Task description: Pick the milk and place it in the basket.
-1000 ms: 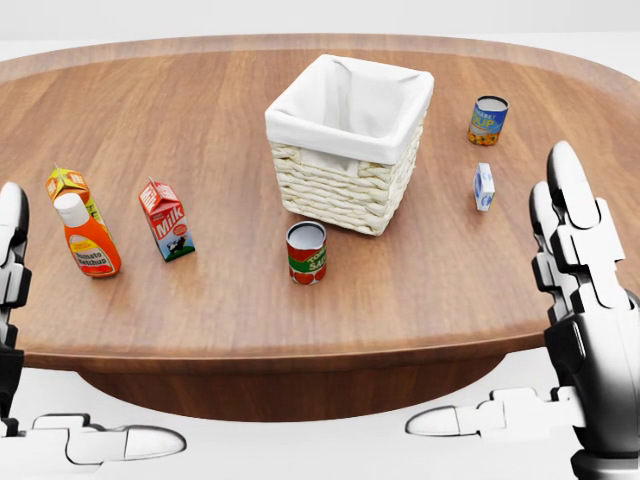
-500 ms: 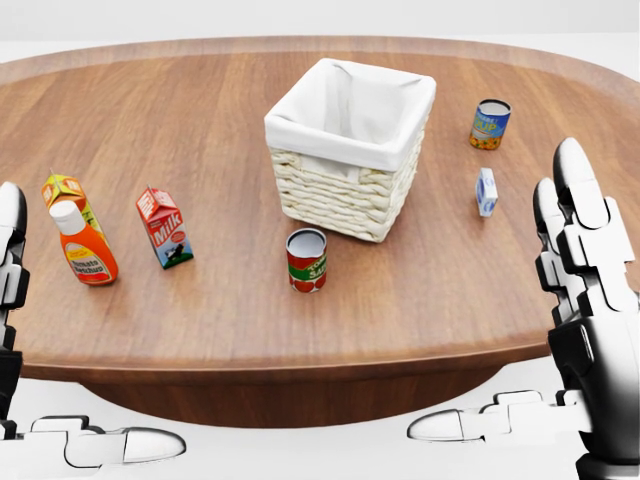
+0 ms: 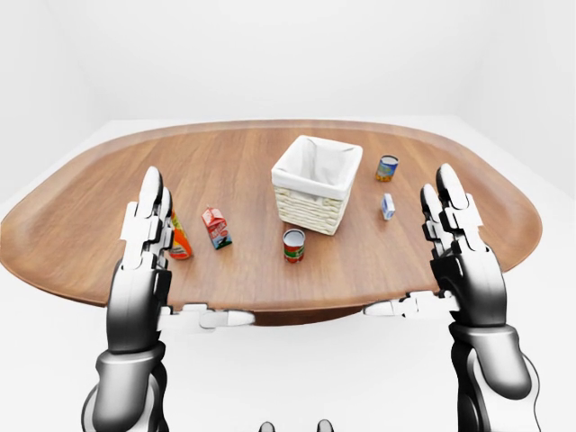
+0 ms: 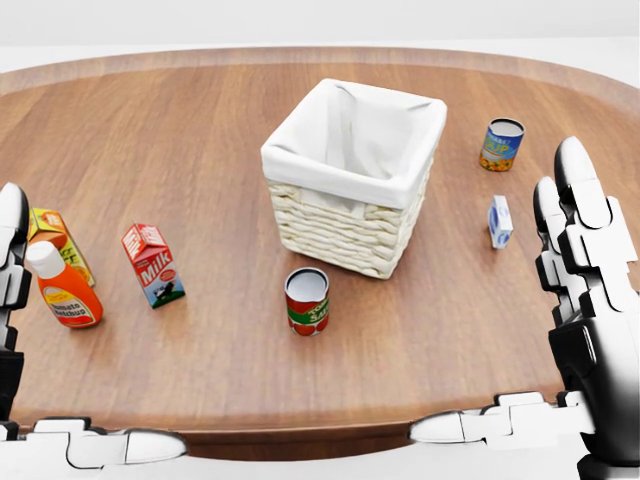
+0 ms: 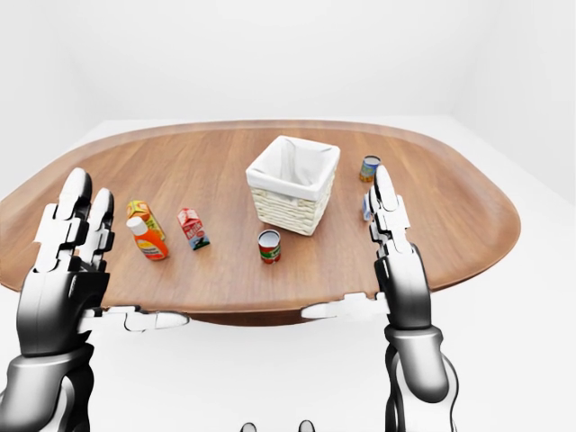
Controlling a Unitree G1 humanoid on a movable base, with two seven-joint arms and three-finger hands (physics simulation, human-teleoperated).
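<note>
Milk carton (image 4: 152, 264) stands untouched at head view's left, apart from basket (image 4: 350, 180); left hand (image 3: 144, 261) & right hand (image 3: 461, 256) spread, empty. Pick + place both remain.

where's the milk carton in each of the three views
Left-eye view: the milk carton stands left of centre, between the ketchup bottle and the red can.
Head view: milk carton at lower left, left of the red can.
Right-eye view: milk carton left of centre, right of the ketchup bottle.
Shared landmark: the white-lined basket, up and to the right of the carton in every view.
</note>
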